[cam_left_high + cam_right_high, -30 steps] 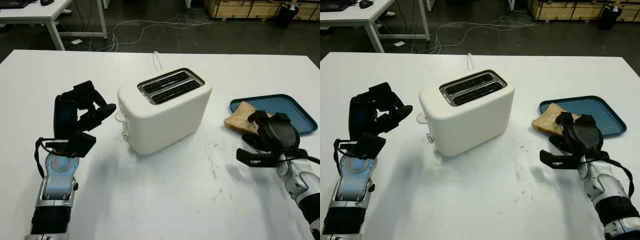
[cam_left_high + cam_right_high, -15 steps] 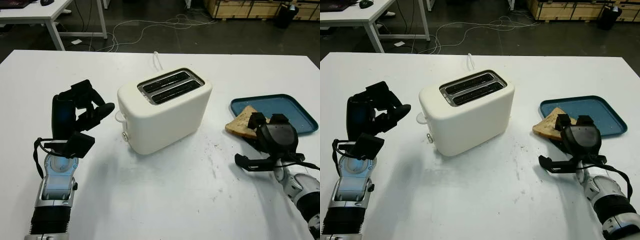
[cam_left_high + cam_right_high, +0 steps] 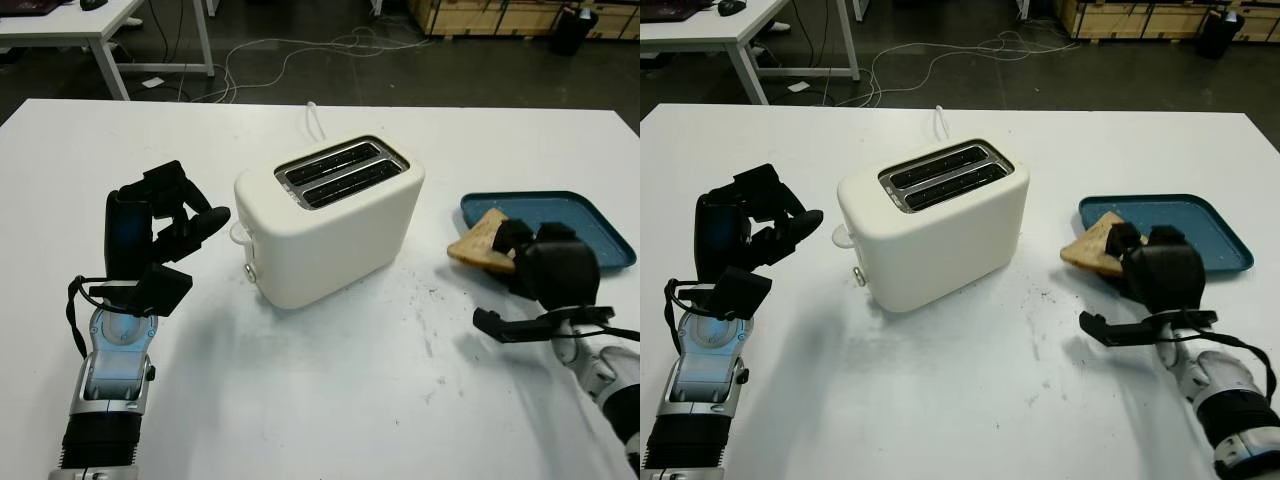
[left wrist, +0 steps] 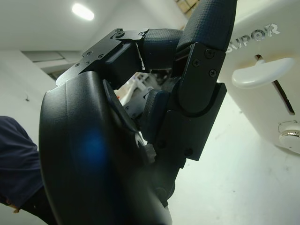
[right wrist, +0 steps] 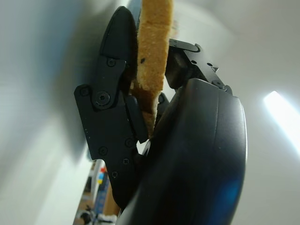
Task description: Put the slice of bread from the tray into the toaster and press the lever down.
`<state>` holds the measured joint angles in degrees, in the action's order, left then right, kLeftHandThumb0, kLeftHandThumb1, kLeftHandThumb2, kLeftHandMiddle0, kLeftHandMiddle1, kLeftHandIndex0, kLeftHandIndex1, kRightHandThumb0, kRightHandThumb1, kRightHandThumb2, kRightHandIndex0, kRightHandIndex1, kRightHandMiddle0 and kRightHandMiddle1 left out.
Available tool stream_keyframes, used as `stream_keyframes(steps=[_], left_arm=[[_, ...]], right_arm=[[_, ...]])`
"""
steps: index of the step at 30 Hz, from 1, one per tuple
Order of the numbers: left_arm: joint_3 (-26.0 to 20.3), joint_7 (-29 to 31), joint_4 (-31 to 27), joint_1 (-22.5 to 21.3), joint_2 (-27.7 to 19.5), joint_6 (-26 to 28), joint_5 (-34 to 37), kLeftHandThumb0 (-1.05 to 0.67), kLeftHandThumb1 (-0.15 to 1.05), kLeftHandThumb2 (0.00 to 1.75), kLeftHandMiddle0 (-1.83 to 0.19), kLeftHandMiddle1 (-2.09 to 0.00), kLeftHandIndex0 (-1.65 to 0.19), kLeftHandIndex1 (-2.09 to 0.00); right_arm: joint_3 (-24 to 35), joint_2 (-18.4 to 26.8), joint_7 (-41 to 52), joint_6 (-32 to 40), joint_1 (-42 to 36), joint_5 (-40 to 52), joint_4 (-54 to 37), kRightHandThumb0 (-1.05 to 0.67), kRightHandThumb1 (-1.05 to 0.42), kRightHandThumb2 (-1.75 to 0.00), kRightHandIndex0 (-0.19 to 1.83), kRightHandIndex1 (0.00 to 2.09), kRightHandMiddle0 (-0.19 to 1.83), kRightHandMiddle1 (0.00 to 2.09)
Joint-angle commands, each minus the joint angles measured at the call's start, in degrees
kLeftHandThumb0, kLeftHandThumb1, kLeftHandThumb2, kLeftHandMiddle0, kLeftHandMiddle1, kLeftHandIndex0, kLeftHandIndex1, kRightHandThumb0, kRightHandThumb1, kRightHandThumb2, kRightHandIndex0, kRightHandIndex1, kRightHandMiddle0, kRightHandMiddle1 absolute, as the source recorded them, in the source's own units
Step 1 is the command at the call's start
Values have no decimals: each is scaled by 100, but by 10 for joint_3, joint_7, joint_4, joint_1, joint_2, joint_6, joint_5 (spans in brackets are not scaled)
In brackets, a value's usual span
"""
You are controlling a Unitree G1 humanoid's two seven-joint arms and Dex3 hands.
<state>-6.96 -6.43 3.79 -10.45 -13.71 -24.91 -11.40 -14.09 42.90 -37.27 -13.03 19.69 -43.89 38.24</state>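
Note:
A slice of bread (image 3: 478, 243) is pinched in my right hand (image 3: 522, 255), lifted a little over the near left corner of the blue tray (image 3: 570, 212). In the right wrist view the bread (image 5: 152, 56) stands edge-on between the black fingers (image 5: 112, 93). The white toaster (image 3: 335, 225) stands mid-table with two empty slots (image 3: 340, 172) and its lever (image 4: 255, 77) raised on the left end. My left hand (image 3: 175, 225) is held up left of the toaster, fingers curled, holding nothing.
A white cord (image 3: 316, 120) runs from behind the toaster toward the table's far edge. Another table (image 3: 90, 25) and cables on the floor lie beyond. Crumbs speckle the table (image 3: 420, 330) in front of the toaster.
My right hand has closed on the bread and raised it, tilting the slice up off the tray's corner. The left hand has stayed put.

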Motion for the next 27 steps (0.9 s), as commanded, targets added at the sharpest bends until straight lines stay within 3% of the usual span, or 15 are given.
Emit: stream_keyframes(steps=[1, 3, 4, 5, 12, 19, 27], left_arm=[[0, -6, 6, -3, -2, -10, -7, -89, 92, 12, -126, -171, -104, -158], [-1, -6, 8, -3, -2, -11, -6, -90, 92, 13, -126, -172, -105, -160], [-1, -6, 8, -3, -2, -11, -6, -90, 92, 12, -127, -172, -105, -161], [-1, -5, 7, -3, -2, -11, -5, -90, 92, 12, -127, -172, -104, -161], [-2, -7, 3, -1, -1, -8, -6, -89, 92, 12, -126, -173, -104, -163], [0, -10, 5, -6, 1, -9, -6, -88, 92, 11, -126, -172, -102, -164], [0, -11, 5, -7, 1, -11, -7, -88, 92, 13, -125, -172, -102, -163]], right_arm=[[32, 10, 5, -46, 15, 44, -19, -57, -92, -74, 157, 175, 157, 175], [59, 11, 25, -78, 26, 83, -18, -62, -92, -69, 157, 175, 59, 175], [72, 9, 44, -88, 34, 104, -14, -64, -92, -69, 157, 175, 30, 175], [85, 7, 64, -100, 41, 127, -7, -67, -92, -67, 157, 175, 19, 175], [124, 0, 170, -146, 106, 210, 82, -71, -92, -53, 132, 175, 56, 175], [110, 1, 193, -160, 124, 197, 127, -73, -92, -49, 132, 175, 62, 175], [61, -1, 249, -158, 97, 164, 105, -74, -92, -56, 129, 175, 70, 175]])
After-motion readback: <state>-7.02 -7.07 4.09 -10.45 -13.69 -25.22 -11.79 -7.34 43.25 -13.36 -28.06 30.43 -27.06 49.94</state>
